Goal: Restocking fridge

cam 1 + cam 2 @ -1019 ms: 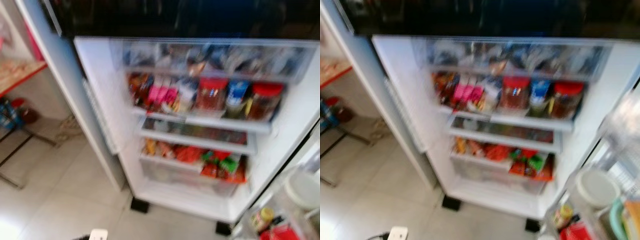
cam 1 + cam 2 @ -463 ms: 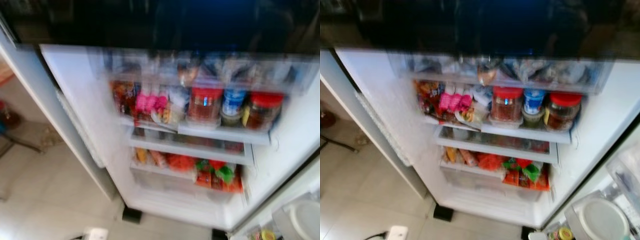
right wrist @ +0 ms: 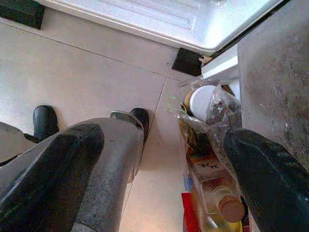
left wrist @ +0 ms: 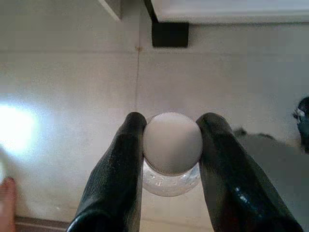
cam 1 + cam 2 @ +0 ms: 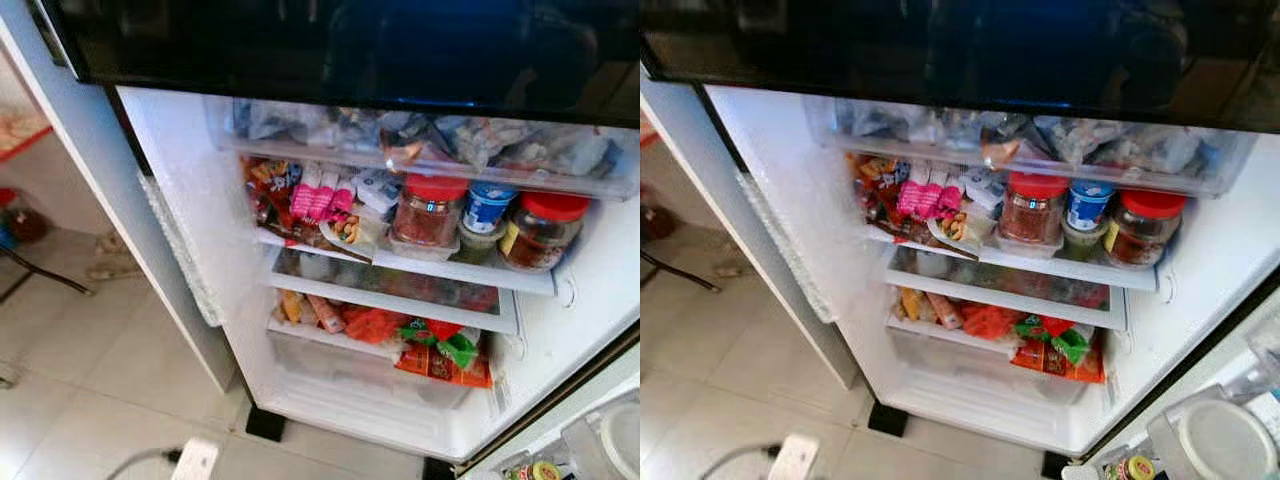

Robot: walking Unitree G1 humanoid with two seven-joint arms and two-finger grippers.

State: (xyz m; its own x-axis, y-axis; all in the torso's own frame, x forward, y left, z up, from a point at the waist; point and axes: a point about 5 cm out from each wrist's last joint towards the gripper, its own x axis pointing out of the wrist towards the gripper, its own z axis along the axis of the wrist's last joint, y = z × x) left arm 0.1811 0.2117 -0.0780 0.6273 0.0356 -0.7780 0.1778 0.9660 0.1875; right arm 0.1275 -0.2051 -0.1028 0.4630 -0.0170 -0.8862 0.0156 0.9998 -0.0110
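The open fridge door (image 5: 190, 200) faces me with its inner shelves full. The top bin (image 5: 420, 135) holds plastic bags. On the middle shelf stand two red-lidded jars (image 5: 428, 210) with a blue-labelled jar (image 5: 487, 207) between them, and pink packets (image 5: 318, 200) to their left. Red and green packets (image 5: 430, 350) fill the lower bin. Above the tiled floor, my left gripper (image 4: 172, 121) is shut on a clear bottle with a white cap (image 4: 172, 143). My right gripper (image 3: 164, 145) is open, its fingers (image 3: 58, 169) wide apart with nothing between them.
A white part of my left arm with a cable shows above the floor before the fridge. A dark table leg (image 5: 40, 275) stands at the left. At the lower right are a white-lidded container (image 5: 1225, 440), a small yellow-lidded jar (image 5: 1132, 467) and a corked bottle (image 3: 217, 198).
The camera has shifted and steadied, so the blurred shelves are now sharp. Nothing on the shelves has moved.
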